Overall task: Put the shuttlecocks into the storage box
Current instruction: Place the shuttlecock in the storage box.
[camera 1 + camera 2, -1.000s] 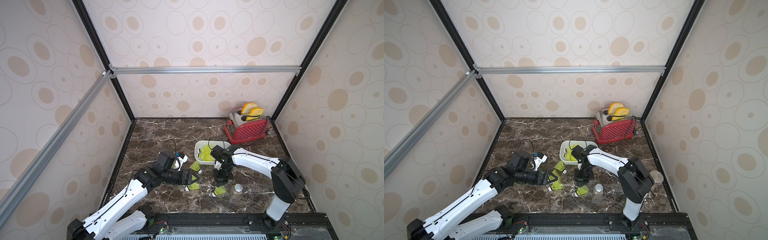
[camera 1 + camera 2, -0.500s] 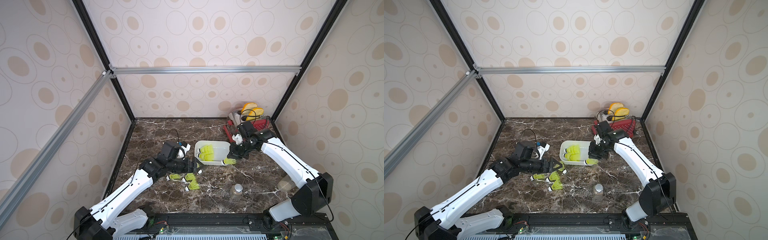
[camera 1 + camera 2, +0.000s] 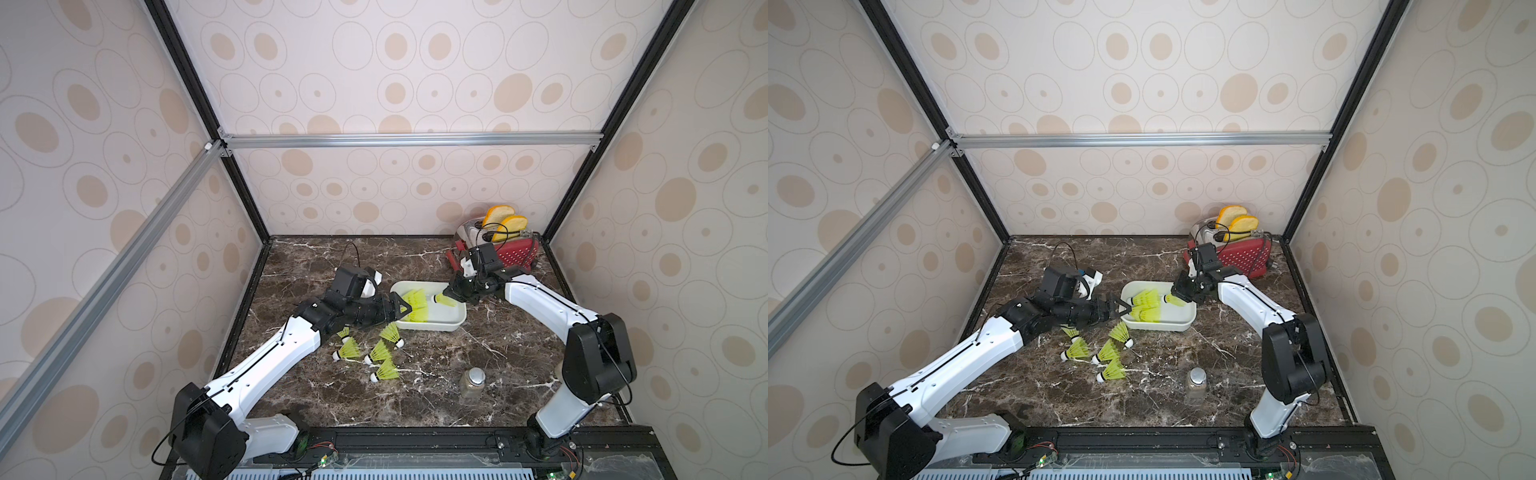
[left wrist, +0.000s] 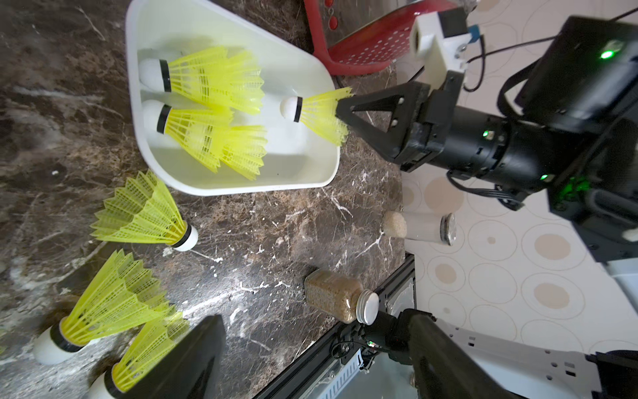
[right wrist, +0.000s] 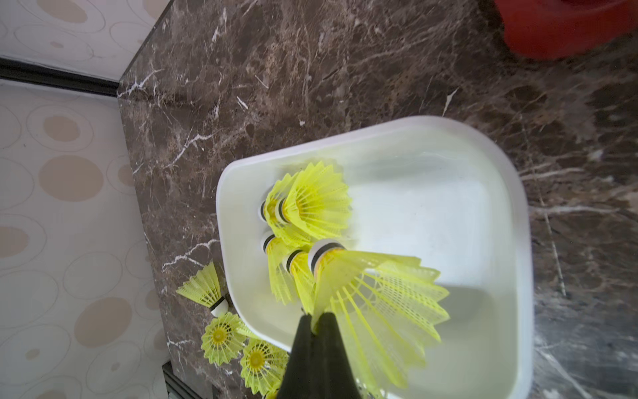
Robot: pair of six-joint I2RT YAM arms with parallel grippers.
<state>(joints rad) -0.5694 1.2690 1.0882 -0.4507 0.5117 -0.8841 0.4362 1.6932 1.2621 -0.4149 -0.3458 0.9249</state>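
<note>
The white storage box (image 3: 436, 328) (image 3: 1163, 326) sits mid-table with several shuttlecocks (image 3: 415, 305) (image 4: 207, 76) (image 5: 307, 203) lying in it. My right gripper (image 3: 451, 296) (image 3: 1179, 297) (image 5: 314, 319) is shut on the skirt edge of one shuttlecock (image 3: 445, 300) (image 3: 1174, 300) (image 4: 316, 110) (image 5: 373, 286), holding it just above the box's right end, white tip pointing into the box. My left gripper (image 3: 401, 307) (image 3: 1124, 308) stands open and empty at the box's left end. Several loose shuttlecocks (image 3: 379, 352) (image 3: 1108, 352) (image 4: 145, 210) lie on the table in front of the box.
A red toaster with bread slices (image 3: 507, 249) stands at the back right, close behind my right wrist. A small jar with a silver lid (image 3: 472, 384) (image 4: 338, 297) stands near the front edge. Patterned walls enclose the marble table (image 3: 316, 266) on three sides.
My right gripper lifted a shuttlecock from the front of the table and carried it back over the box. My left gripper moved from the loose shuttlecocks to the box's left end, staying open.
</note>
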